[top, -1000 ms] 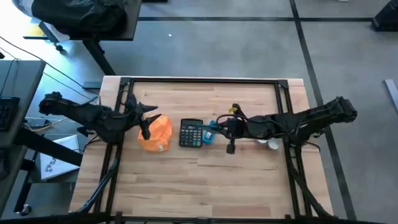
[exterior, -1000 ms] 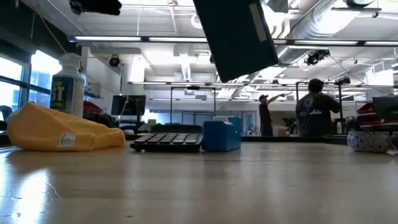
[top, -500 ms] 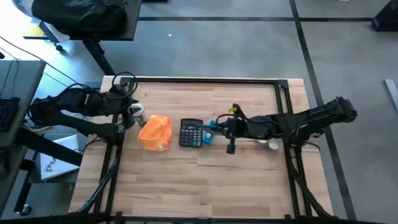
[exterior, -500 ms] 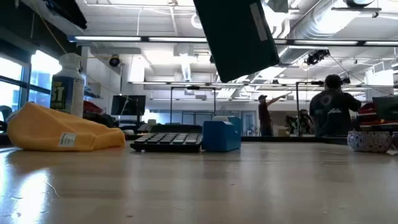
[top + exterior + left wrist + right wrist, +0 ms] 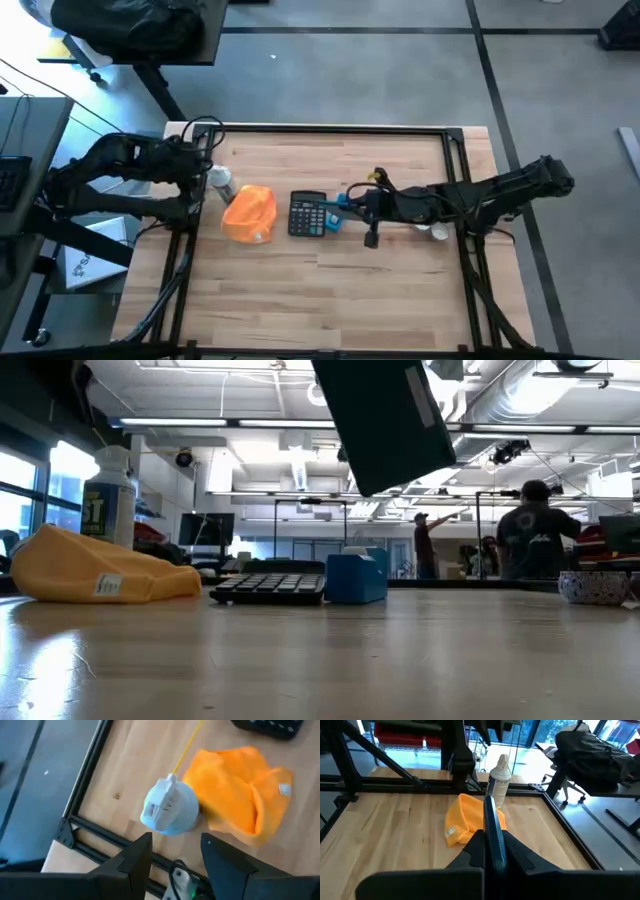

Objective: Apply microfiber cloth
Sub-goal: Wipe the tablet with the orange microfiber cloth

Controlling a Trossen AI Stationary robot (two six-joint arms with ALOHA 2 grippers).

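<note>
The orange microfiber cloth (image 5: 250,213) lies bunched on the table, left of the black calculator (image 5: 307,213); no gripper touches it. It also shows in the low view (image 5: 95,568) and the left wrist view (image 5: 235,807). My left gripper (image 5: 205,170) hangs open over the table's left edge, with a white spray bottle (image 5: 167,812) just ahead of its fingers (image 5: 145,850). My right gripper (image 5: 345,205) sits right of the calculator, shut on a small blue object (image 5: 492,820). My right gripper pinches the small blue object between its two fingers, low on its flat sides (image 5: 492,837). The fingers come level from the table's right side. The object stands upright on edge and rises above the fingers. Its lower end is hidden by the gripper in the right wrist view.
The spray bottle (image 5: 220,183) stands at the far left, close to the cloth. A small bowl (image 5: 430,230) sits under the right arm. A black frame (image 5: 330,128) runs along the table's edges. People stand in the room beyond (image 5: 525,535). Bare wood lies toward the near edge.
My left gripper has drawn back from above the cloth toward the table's left edge, uncovering the spray bottle. The cloth has kept its place and shape.
</note>
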